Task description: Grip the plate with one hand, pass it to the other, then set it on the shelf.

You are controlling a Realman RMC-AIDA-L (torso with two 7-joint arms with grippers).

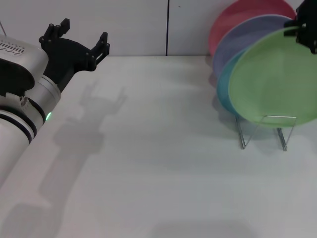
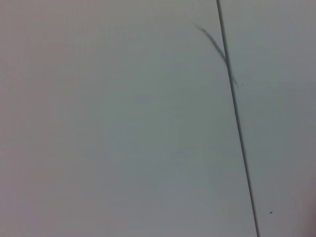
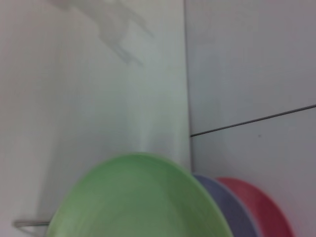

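The light green plate is held on edge by my right gripper at the front of the silver wire shelf at the right of the table. My right gripper is at the plate's upper rim, partly cut off by the picture's edge. The right wrist view looks down over the same plate, with a bit of shelf wire beside it. My left gripper hangs open and holds nothing, raised over the far left of the table, well away from the plate.
Behind the green plate stand a light blue plate, a lavender plate and a pink plate, leaning toward the back wall. The white table stretches between the arms.
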